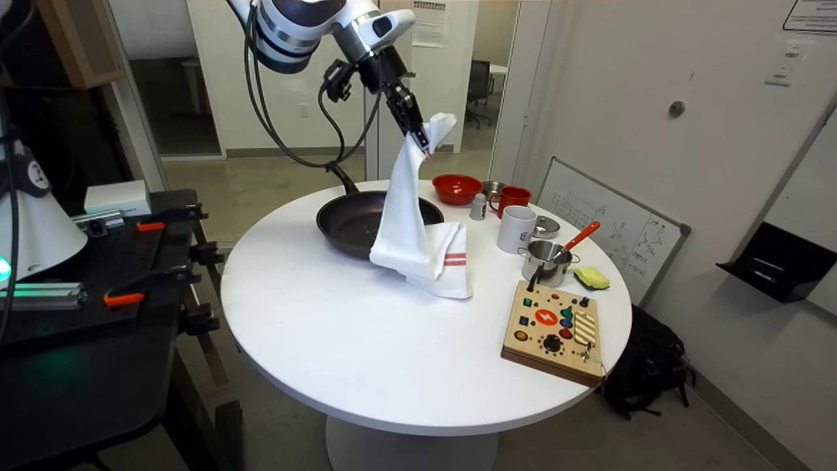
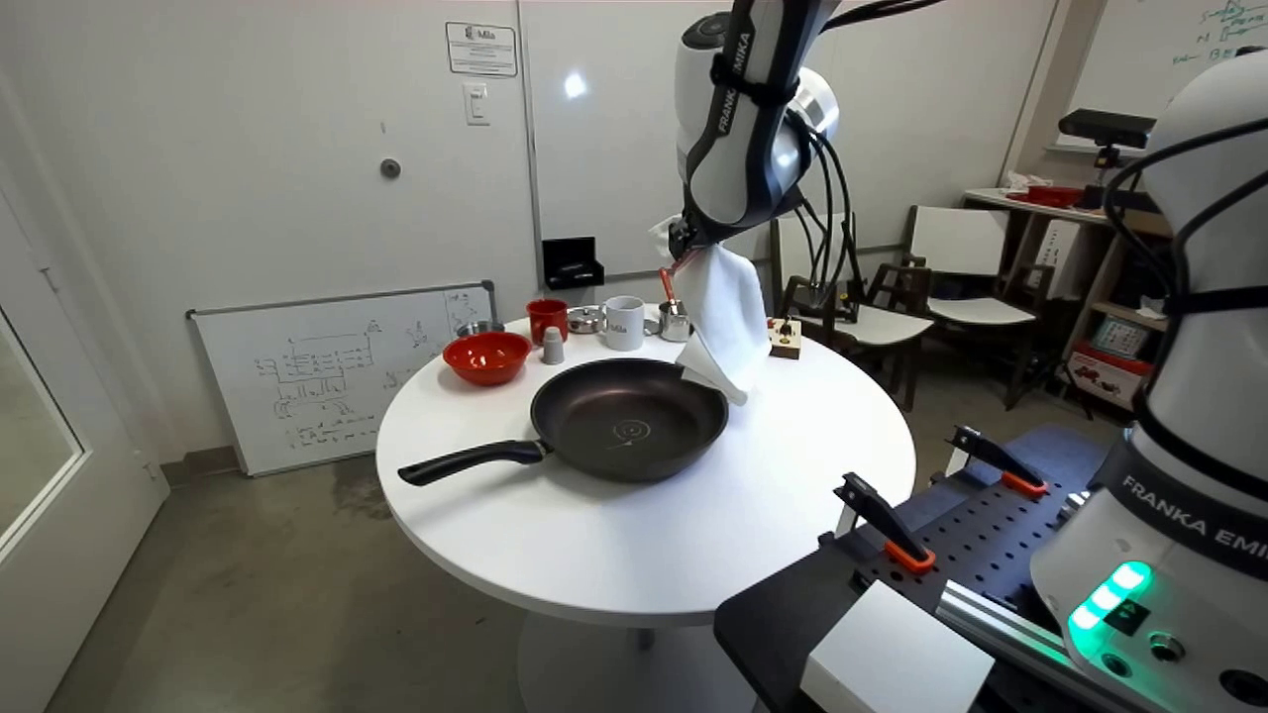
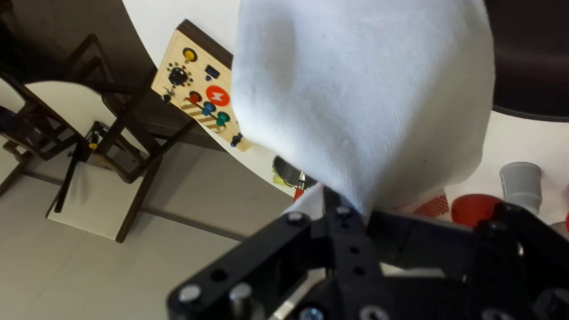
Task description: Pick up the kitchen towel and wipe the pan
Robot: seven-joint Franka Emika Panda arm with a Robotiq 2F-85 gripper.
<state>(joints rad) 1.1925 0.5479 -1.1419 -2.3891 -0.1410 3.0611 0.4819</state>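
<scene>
Item: towel [image 1: 403,216]. White, red-striped, soft. Held aloft near its upper end; a short flap is seen past the grip, and the rest is hung in loose folds at the near right side of the pan [image 1: 353,224]. The striped end is low down at the worktop [image 1: 366,353]; whether the surface is touched cannot be told.

Item: hand [image 1: 422,145]. One, closed, with the towel pinched between its fingertips.

Item: pan. Black, round, set level on the worktop. In an exterior view, with the handle [image 2: 471,461] pointed left, the far right rim is overlapped by the towel; contact cannot be confirmed. Most of the inside is uncovered.

Sundries, right of the pan. At the far side: red bowl [image 1: 458,194], shaker [image 1: 478,208], red mug [image 1: 513,201], white mug [image 1: 515,229]. Nearer: pot [image 1: 552,273], sponge [image 1: 592,278], board [image 1: 537,335].

Step in hand. The pick-up is judged done; the towel is judged to be at the carry to the pan, with wiping not yet begun.

Next move. The towel is to be centred over the pan, lowered until folds are bunched on its base, then drawn across under light pressure, lest the pan be pushed along.
</scene>
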